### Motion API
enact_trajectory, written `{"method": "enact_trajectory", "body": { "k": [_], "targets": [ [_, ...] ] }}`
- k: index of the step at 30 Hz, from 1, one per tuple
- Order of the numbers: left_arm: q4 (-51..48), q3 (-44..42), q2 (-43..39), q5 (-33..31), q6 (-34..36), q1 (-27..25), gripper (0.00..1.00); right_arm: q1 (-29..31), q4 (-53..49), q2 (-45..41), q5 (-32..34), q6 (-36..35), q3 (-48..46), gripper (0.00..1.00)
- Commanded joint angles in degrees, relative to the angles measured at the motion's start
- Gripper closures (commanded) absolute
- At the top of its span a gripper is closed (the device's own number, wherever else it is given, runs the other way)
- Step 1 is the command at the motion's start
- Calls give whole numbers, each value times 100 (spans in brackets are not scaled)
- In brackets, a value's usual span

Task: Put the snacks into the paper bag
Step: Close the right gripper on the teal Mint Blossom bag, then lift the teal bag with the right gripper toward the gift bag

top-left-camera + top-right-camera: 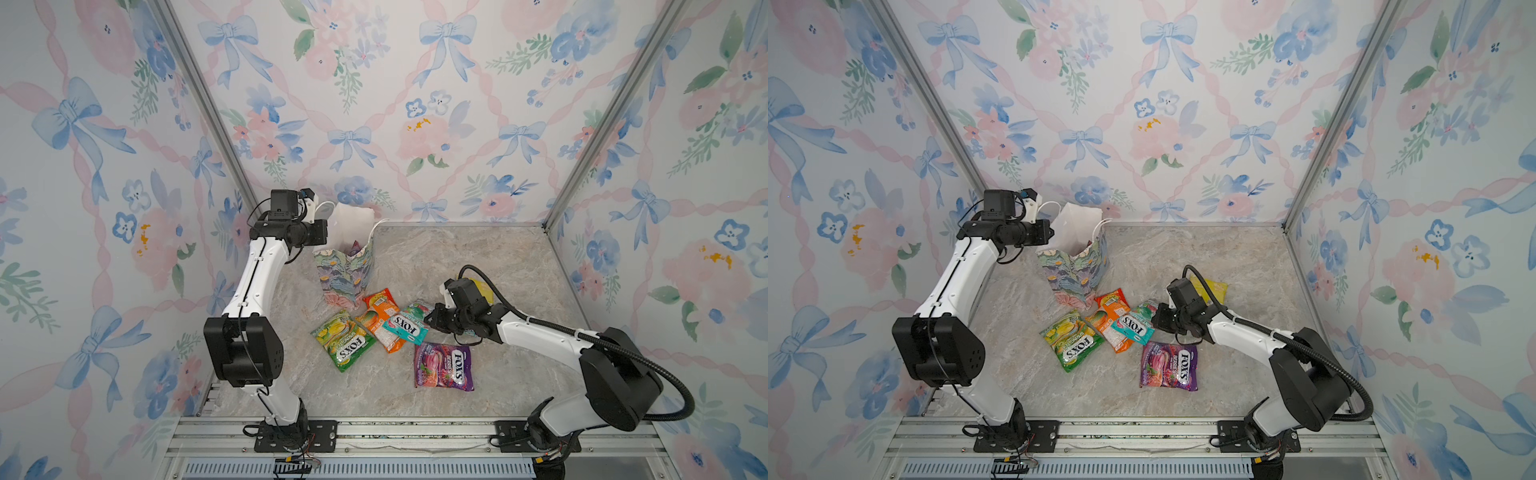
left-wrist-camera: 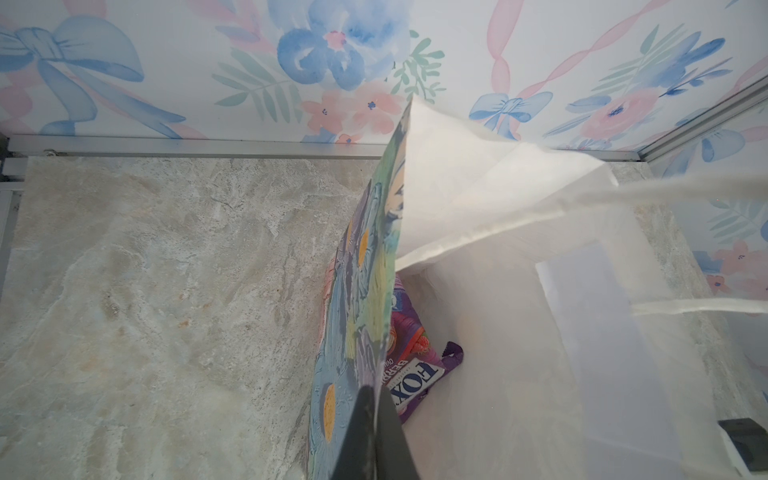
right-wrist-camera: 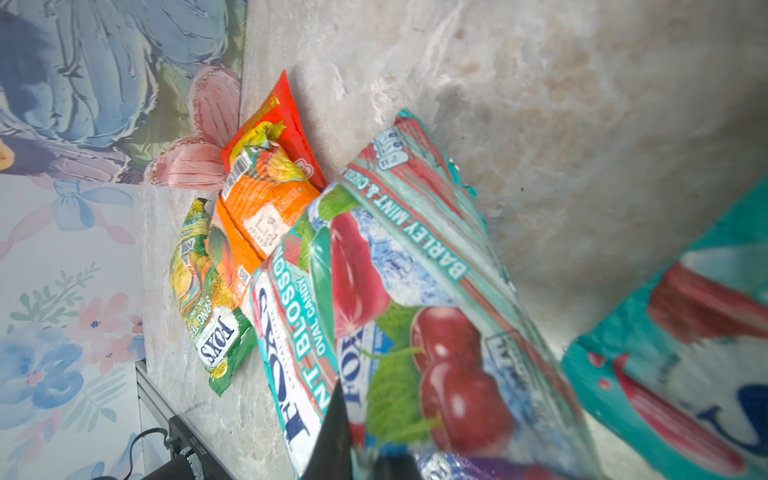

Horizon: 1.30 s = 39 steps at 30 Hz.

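The flowered paper bag stands upright at the back left. My left gripper is shut on its near wall at the rim. A purple snack lies inside. On the table before the bag lie green, orange, red, teal and purple packets. A yellow one shows behind the right wrist. My right gripper is shut on the edge of a teal cherry-printed packet, which overlaps the orange one. In a top view this gripper sits low at the pile's right side.
The marble tabletop is walled by flowered panels at the back and sides. An aluminium rail with both arm bases runs along the front edge. Another teal packet lies close under the right wrist.
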Motion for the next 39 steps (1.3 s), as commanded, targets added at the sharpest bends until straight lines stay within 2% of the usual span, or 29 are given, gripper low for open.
{"method": "enact_trajectory", "body": {
  "k": [1,13,21,39],
  "targets": [
    [-61,-42,13,77,-16,33,100,22,-358,-239,123,-384,373,100],
    [-65,-33,15,128,-27,32,100,5,-812,-278,141,-843,1019,100],
    [-64,-42,3,130,-18,30,100,-88,-1378,-233,339,-1609,1967,100],
    [-61,-50,-11,155,-5,28,100,-368,-1976,335,637,-2588,4041,100]
  ]
}}
